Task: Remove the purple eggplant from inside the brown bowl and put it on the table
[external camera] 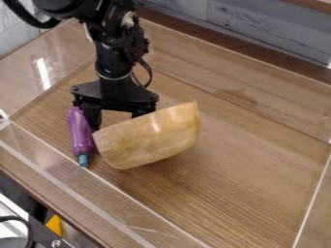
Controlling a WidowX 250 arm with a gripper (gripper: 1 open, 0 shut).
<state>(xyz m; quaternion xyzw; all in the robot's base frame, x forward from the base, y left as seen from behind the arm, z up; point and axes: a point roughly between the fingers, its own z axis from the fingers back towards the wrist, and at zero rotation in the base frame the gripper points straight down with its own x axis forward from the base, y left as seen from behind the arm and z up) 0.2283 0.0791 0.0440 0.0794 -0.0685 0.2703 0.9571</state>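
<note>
The black robot gripper (112, 109) points downward, jaws spread wide and gripping nothing. The slender purple toy eggplant (79, 134) lies flat on the brown wood-grain table (246, 155), just left of the tipped light-brown wooden bowl (153, 136).

Left of center, the eggplant (79, 134) lies on the table (246, 184), just left of the tipped bowl (149, 138). The gripper (111, 109) stands spread wide above the bowl's upper-left edge, pointing down.
</note>
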